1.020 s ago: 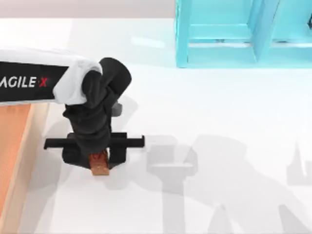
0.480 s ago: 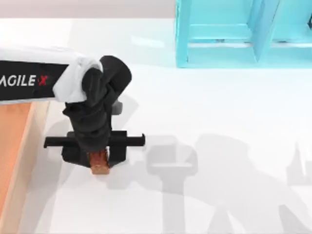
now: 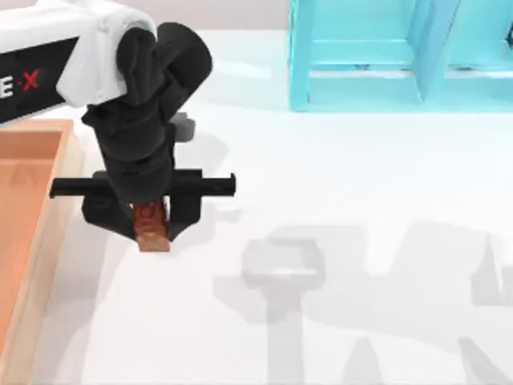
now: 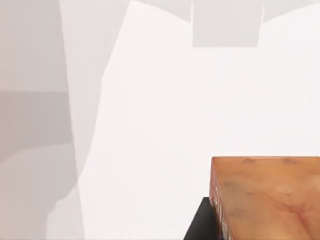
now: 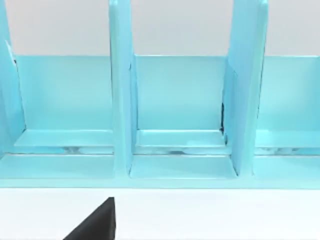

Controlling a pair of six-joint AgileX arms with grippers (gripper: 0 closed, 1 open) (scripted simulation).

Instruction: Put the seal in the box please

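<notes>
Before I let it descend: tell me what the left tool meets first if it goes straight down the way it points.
Probably the bare white tabletop: the left tool, clamping the small reddish-brown stamp block, hangs beside the shallow wooden tray, not above it. Height is unclear.

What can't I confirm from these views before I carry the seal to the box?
- Seal, top view: upper part hidden under the left end effector; left wrist view cuts it at the frame edge.
- Box, top view: cut off by the left edge, so its far side is unseen; the arm covers part of the right rim.
- Turquoise cabinet: cropped in the top and right wrist views.
</notes>
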